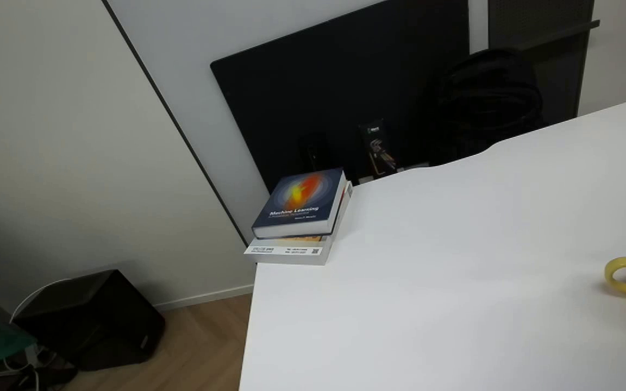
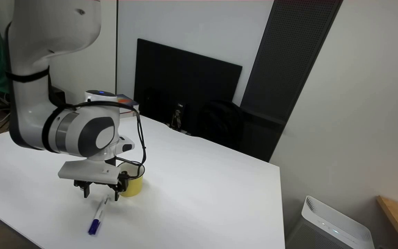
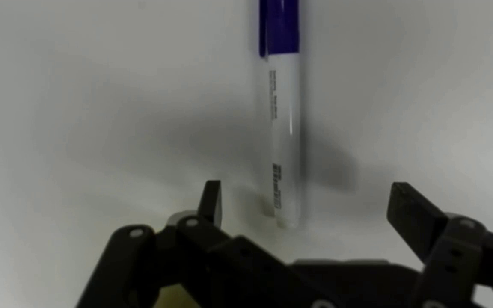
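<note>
A white marker with a dark blue cap (image 2: 98, 215) lies on the white table. In the wrist view its barrel (image 3: 287, 124) runs down the middle, cap at the top, plain end between the fingers' lines of sight. My gripper (image 2: 101, 196) hangs above that plain end with its fingers wide apart, gripping nothing. The wrist view shows the same wide gap at the gripper (image 3: 306, 188). Right beside one finger, partly behind the gripper, stands a yellow mug (image 2: 134, 186) with a dark rim. Whether finger and mug touch, I cannot tell. The mug's handle (image 1: 624, 276) shows in an exterior view.
Two stacked thick books (image 1: 301, 203) lie at the table's corner. Behind the table's far edge are a large black panel (image 1: 335, 81) and a dark backpack (image 1: 489, 98). Loose black cables (image 2: 139, 135) loop off the arm near the mug. A white appliance (image 2: 333, 224) stands beyond the table.
</note>
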Tool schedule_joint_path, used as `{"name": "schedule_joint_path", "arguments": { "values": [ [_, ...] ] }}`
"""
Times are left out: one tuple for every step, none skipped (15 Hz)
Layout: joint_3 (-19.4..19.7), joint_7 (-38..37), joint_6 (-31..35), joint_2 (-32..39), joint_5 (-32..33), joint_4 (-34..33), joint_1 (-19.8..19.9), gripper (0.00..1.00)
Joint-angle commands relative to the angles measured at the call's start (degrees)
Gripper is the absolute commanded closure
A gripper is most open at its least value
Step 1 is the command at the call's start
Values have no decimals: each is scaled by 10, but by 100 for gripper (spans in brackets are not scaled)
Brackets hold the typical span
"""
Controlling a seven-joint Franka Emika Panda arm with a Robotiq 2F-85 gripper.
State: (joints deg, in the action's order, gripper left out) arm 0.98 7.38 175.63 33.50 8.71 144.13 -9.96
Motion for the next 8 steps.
{"name": "schedule_joint_path", "arguments": {
  "values": [
    [-4,-5,26,18,2,-6,7,0],
    [-5,-2,31,21,3,-7,8,0],
    [-4,-1,34,24,3,-7,7,0],
    [-1,0,38,27,5,-7,4,0],
    [0,1,43,29,6,-7,4,0],
    [-1,3,48,31,5,-7,6,0],
    [-1,3,53,33,5,-7,6,0],
    [-1,3,57,35,5,-7,6,0]
  ]
}}
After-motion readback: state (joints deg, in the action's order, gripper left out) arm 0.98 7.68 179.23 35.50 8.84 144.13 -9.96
